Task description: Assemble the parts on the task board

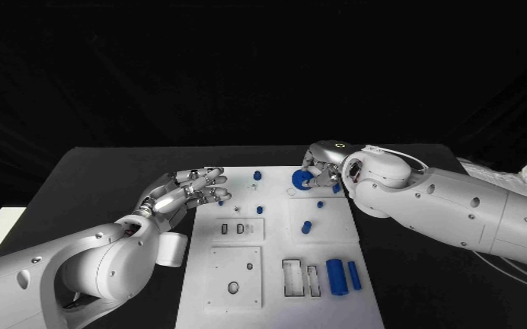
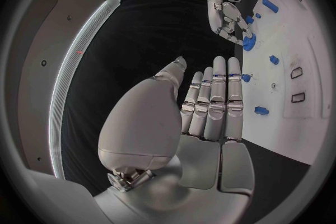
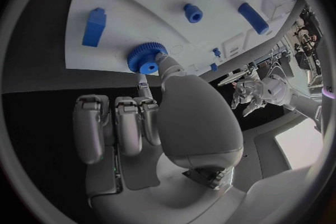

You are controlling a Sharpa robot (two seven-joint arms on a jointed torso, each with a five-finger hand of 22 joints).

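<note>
The white task board [image 1: 275, 283] lies in the middle of the table. A blue gear [image 1: 301, 180] sits at its far right part, and my right hand [image 1: 322, 167] pinches it. In the right wrist view the thumb's tip lies against the gear's [image 3: 147, 57] toothed rim and one finger reaches out to the gear too, while the others stay curled in. My left hand [image 1: 193, 190] hovers at the board's far left edge with its fingers stretched out and nothing in it. The left wrist view shows that hand [image 2: 210, 106] flat and straight, with the right hand [image 2: 229, 19] at the gear [image 2: 248, 40] beyond it.
Small blue parts [image 1: 260, 209] [image 1: 306, 228] [image 1: 320, 204] stand around the board's middle. Two blue cylinders [image 1: 343, 276] lie at its near right, beside rectangular slots [image 1: 292, 277]. A blue block [image 3: 94, 27] and a blue bush [image 3: 192, 12] stand near the gear. Black table surrounds the board.
</note>
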